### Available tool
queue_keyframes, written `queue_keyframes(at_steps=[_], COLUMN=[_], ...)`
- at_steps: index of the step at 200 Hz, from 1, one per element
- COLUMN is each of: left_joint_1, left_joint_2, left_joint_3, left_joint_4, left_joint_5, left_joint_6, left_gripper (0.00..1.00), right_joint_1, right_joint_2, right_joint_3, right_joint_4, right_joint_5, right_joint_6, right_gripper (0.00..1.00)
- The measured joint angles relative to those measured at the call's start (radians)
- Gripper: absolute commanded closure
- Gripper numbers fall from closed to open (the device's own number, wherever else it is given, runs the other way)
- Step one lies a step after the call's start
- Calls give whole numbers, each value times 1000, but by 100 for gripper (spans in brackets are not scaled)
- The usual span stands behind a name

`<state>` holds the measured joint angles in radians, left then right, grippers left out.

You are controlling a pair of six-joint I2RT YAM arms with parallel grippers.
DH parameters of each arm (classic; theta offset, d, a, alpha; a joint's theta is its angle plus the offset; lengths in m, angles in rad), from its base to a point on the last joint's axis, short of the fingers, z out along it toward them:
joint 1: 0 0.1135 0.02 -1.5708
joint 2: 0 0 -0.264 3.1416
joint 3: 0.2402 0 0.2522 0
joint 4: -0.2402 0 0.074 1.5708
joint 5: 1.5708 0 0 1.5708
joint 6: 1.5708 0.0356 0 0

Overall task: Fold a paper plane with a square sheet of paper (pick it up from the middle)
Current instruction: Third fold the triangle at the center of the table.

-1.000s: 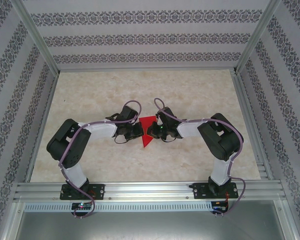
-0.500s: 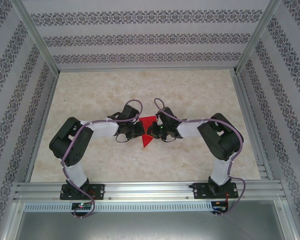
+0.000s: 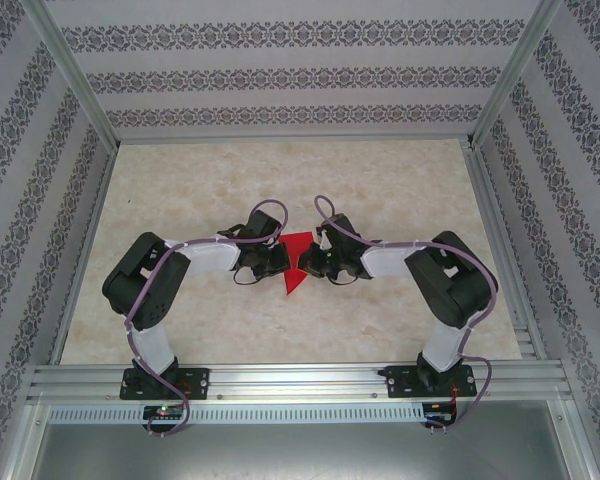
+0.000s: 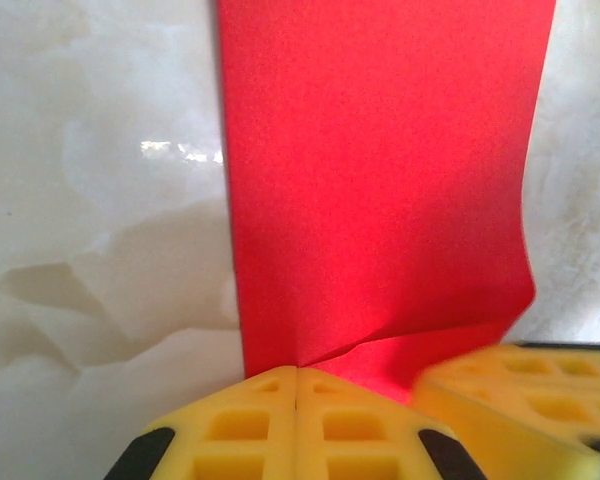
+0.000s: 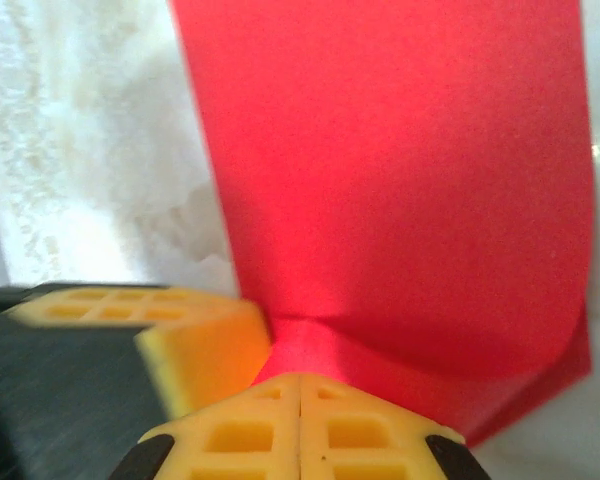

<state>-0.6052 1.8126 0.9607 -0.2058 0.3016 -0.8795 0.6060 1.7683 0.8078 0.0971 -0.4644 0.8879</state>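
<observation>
1. My left gripper [image 4: 296,372] is clamped fully together, pressing on one edge of the red paper sheet [image 3: 294,270].
2. My right gripper [image 5: 299,378] is likewise closed tight but empty, at the sheet's folded part.
3. The sheet sits over the middle of the table [image 3: 400,190], between both grippers, and looks triangular, though it is small from overhead.

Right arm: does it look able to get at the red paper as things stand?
Likely yes: the right fingers are shut and empty at the paper, with the left fingers pressing on it close alongside and nothing in between.

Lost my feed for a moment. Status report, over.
Left gripper shut, pressing on red paper sheet. Right gripper shut and empty at same sheet, grippers close together. No obstruction seen.
</observation>
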Motion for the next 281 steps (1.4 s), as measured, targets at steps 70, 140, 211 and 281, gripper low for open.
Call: queue_keyframes(at_steps=[70,140,211,281], left_joint_1=[-6,-8,-13,-13], left_joint_2=[-2,-5,-8,-10], left_joint_3=[-6,-16,-19,-22], left_joint_4=[5,20,24,27], left_joint_5=[-12,-14,-24,-33], left_joint_6=[0,-1,-1,-2], left_gripper=[99,100,100,100], right_joint_1=[59,99,99,100], right_joint_2=[-111,-111,-60,-25], right_joint_3=[-173,-201,-179,-179], right_joint_4=[130,219,218,214], right_joint_5=[-61,-64,-61,-60], right_joint_6=[12,52,56,56], right_gripper=[94,94,94,94])
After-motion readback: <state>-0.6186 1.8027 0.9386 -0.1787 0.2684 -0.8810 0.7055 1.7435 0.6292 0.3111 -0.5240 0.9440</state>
